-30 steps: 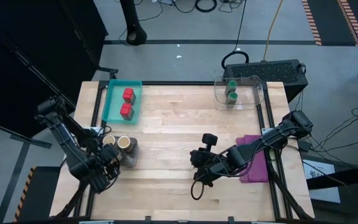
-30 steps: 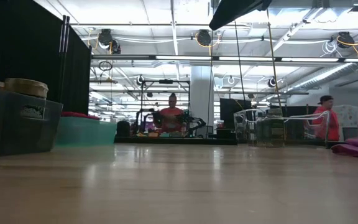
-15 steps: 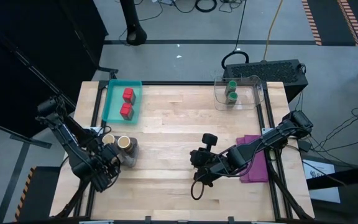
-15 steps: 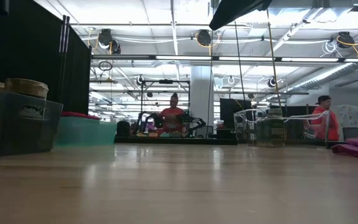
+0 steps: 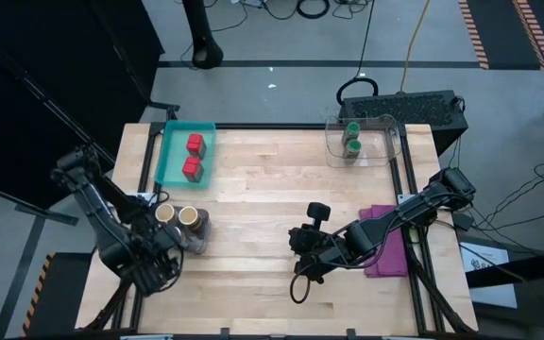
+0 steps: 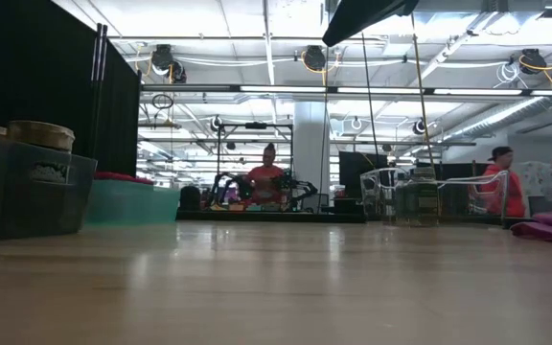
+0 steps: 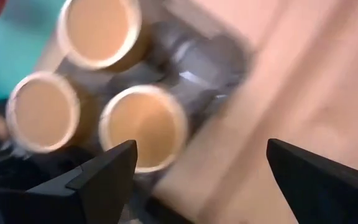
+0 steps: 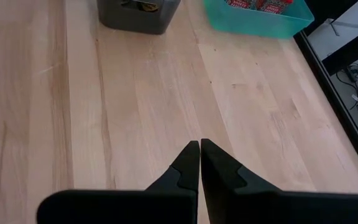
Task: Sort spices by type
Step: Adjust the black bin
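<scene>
The left gripper (image 5: 163, 253) hung with its jaws spread wide and nothing between them, just above the grey bin (image 5: 196, 233) at the table's (image 5: 263, 198) left front edge. Three tan jars (image 7: 143, 127) stood together inside that bin, cream tops up. The two red jars (image 5: 194, 156) sat one behind the other in the teal tray (image 5: 173, 142) at the back left. The two green-lidded jars (image 5: 352, 138) stood in the clear box (image 5: 385, 142) at the back right. The right gripper (image 8: 199, 163) hung high over bare wood near the table's middle front, jaws closed together on nothing, beside the purple cloth (image 5: 390, 250).
</scene>
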Motion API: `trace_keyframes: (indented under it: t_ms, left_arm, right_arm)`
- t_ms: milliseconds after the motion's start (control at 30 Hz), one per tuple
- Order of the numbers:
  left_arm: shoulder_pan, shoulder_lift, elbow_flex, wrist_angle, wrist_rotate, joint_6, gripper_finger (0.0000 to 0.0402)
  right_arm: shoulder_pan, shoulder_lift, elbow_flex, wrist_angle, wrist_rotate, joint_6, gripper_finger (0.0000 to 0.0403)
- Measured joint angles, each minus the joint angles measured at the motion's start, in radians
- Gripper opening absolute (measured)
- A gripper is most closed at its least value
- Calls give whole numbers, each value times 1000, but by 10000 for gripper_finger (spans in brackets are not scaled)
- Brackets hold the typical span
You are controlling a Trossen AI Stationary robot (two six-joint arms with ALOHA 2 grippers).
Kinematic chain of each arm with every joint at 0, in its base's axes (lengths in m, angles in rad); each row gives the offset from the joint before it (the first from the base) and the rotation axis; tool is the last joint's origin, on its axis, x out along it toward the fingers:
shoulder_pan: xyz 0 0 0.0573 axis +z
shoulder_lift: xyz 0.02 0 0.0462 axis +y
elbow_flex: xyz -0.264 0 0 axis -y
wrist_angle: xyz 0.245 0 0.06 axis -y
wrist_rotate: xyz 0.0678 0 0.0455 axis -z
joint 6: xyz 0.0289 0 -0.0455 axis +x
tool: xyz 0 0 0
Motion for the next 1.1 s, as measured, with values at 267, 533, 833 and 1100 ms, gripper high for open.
trace_keyframes:
  t_ms: [267,533,833,1100]
  left_arm:
    - [4,13,63,293,-190,259,363]
    - [29,170,63,463,-20,610,324]
    - [29,356,62,473,101,802,92]
    - [62,383,62,457,-29,808,9]
  right_arm:
    - [0,0,0,0,0,1,0]
    - [3,0,0,1,-1,12,0]
    - [3,0,0,1,-2,22,0]
    - [3,0,0,0,-2,20,0]
